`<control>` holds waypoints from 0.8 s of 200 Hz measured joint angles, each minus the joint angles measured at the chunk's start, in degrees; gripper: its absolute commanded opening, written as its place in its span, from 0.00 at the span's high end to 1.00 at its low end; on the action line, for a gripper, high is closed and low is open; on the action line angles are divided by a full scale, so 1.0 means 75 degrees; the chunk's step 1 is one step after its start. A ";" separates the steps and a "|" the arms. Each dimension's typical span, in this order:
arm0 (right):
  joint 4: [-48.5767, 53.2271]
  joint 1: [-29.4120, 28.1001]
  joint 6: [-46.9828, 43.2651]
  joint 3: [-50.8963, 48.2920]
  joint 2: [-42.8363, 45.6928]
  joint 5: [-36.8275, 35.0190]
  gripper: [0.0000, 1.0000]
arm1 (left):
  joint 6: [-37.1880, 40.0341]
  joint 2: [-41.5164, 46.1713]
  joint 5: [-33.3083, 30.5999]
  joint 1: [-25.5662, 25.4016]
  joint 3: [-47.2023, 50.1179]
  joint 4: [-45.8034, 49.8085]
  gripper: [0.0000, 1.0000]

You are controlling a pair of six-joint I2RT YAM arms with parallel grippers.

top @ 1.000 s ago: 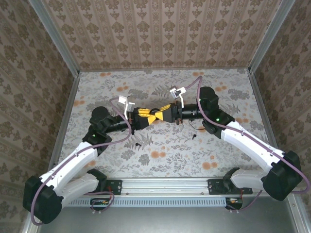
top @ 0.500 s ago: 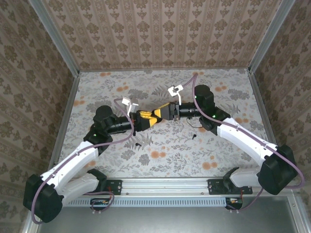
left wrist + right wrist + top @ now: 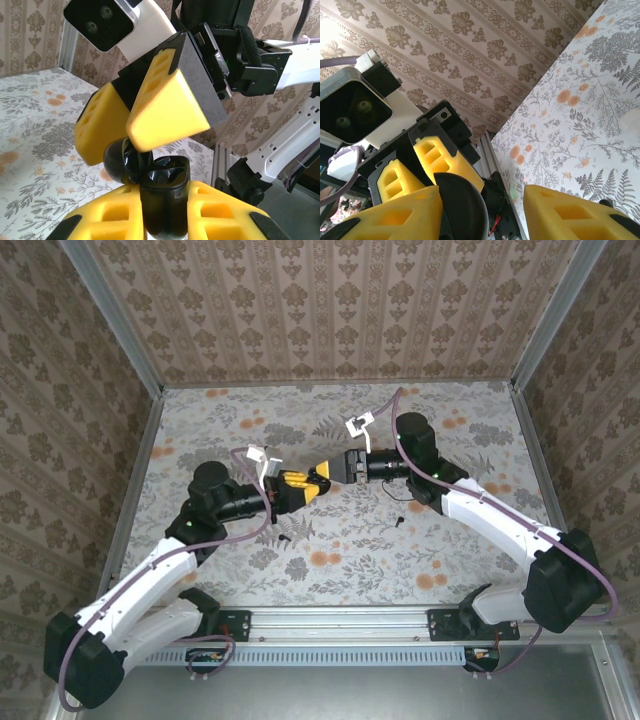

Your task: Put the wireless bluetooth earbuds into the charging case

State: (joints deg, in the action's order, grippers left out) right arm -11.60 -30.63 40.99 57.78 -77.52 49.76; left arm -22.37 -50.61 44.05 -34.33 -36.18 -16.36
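Note:
My left gripper (image 3: 300,484) (image 3: 165,212) is shut on the black charging case (image 3: 167,197), held upright above the table. The case's round lid (image 3: 119,161) (image 3: 462,205) is hinged open to the side, and the two sockets inside look empty. My right gripper (image 3: 335,469) (image 3: 487,202) is open; one of its yellow fingers (image 3: 165,107) hangs just above the lid, and the lid lies against the inner face of one finger. Two tiny black earbuds lie on the table, one (image 3: 399,521) under the right arm and one (image 3: 284,536) beside the left arm.
The flowered tabletop (image 3: 330,560) is walled by patterned panels with metal corner posts (image 3: 130,350). A thin dark wire (image 3: 400,498) lies near the right arm. A metal rail (image 3: 340,620) runs along the near edge.
The left gripper with the case has barely moved. The right gripper has shifted down and back, so the two grippers overlap less than before.

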 measured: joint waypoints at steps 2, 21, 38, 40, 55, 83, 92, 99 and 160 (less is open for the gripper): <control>0.0012 0.0000 0.0000 0.0009 0.0006 0.0000 0.52 | 0.0017 0.0032 -0.0020 0.0012 0.0015 0.0029 1.00; 0.0198 0.0032 -0.0006 0.0087 0.0055 -0.0044 0.51 | 0.0111 0.0303 -0.0146 0.0099 0.0157 0.0108 1.00; 0.0414 0.0079 -0.0009 0.0166 0.0099 -0.0143 0.50 | 0.0198 0.0545 -0.0259 0.0143 0.0291 0.0149 1.00; 0.0440 0.0085 -0.0009 0.0175 0.0102 -0.0154 0.50 | 0.0201 0.0571 -0.0280 0.0143 0.0309 0.0157 1.00; 0.0580 0.0102 -0.0009 0.0233 0.0131 -0.0198 0.50 | 0.0259 0.0755 -0.0408 0.0201 0.0411 0.0233 1.00; 0.0726 0.0102 -0.0023 0.0294 0.0157 -0.0291 0.50 | 0.0449 0.1160 -0.0758 0.0402 0.0557 0.0772 1.00; 0.0819 0.0102 -0.0035 0.0303 0.0157 -0.0393 0.50 | 0.0536 0.1314 -0.0903 0.0455 0.0562 0.1046 1.00; 0.0933 0.0099 -0.0058 0.0318 0.0157 -0.0516 0.50 | 0.0609 0.1457 -0.1029 0.0507 0.0568 0.1285 1.00; 0.2480 -0.0408 -0.0475 0.0903 -0.1072 -0.2192 0.54 | 0.1361 0.3040 -0.2168 0.0726 0.0542 0.3716 1.00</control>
State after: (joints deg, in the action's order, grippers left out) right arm 7.01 -33.69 37.43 64.55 -85.56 33.32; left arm -12.16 -27.81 27.79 -28.88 -32.12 11.51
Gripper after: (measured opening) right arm 0.466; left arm 0.184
